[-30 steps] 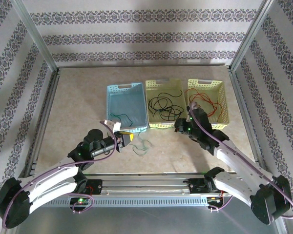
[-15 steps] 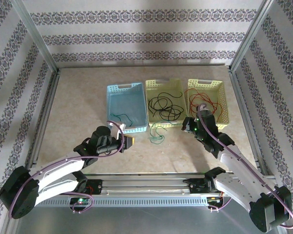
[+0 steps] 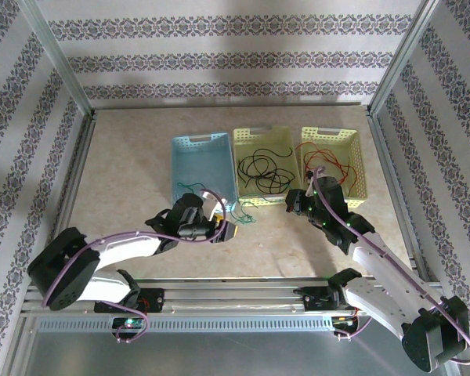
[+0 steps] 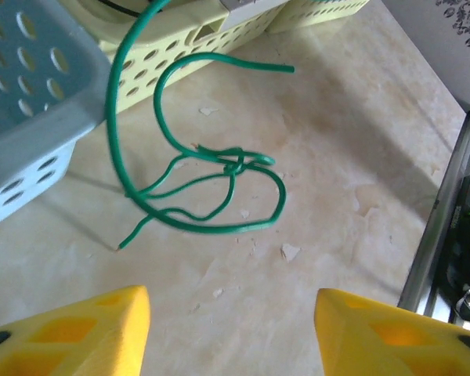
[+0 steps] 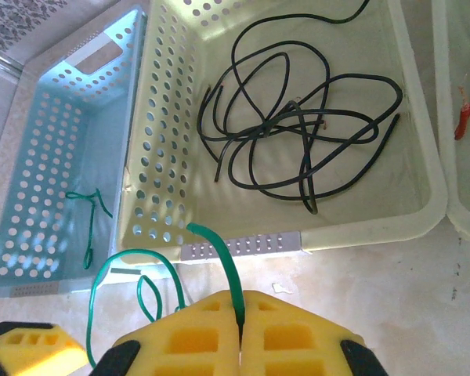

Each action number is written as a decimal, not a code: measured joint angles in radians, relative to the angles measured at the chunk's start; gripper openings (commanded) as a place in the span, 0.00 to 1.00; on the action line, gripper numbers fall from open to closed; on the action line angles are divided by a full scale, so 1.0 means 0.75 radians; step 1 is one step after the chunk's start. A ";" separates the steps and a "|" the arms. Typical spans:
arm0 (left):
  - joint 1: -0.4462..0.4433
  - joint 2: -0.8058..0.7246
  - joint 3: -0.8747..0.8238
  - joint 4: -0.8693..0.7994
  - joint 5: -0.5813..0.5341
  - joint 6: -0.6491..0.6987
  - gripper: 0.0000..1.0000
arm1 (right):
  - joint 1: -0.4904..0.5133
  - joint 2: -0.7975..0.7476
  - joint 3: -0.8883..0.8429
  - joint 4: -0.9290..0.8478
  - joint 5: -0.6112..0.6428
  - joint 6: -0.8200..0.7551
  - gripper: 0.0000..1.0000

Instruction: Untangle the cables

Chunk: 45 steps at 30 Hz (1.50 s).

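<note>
While the right gripper (image 5: 240,330) is pressed closed on the green cable (image 5: 219,258), the left gripper (image 4: 231,313) stands with its yellow fingers apart and holds nothing. The loose, knotted part of the cable is over the bare table (image 4: 337,172), just in front of the near walls of the blue basket (image 4: 31,149) and the yellow basket (image 5: 164,157). Its long axis runs sideways between the two grippers, and one free tip points down toward the tabletop.

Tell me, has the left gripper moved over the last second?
Yes. The left gripper has slid to the right along the near side of the blue basket, from below the middle of its near wall to just past its near right corner.
</note>
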 measured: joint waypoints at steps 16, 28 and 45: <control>-0.113 0.403 0.239 0.223 -0.020 0.007 0.55 | -0.007 -0.071 0.000 -0.007 0.007 0.069 0.00; -0.136 0.328 0.190 0.228 -0.136 0.051 0.59 | -0.067 -0.177 0.016 -0.049 -0.029 0.126 0.00; -0.142 -0.358 -0.004 0.015 -0.305 0.089 0.74 | -0.117 -0.164 0.165 -0.036 -0.292 0.128 0.00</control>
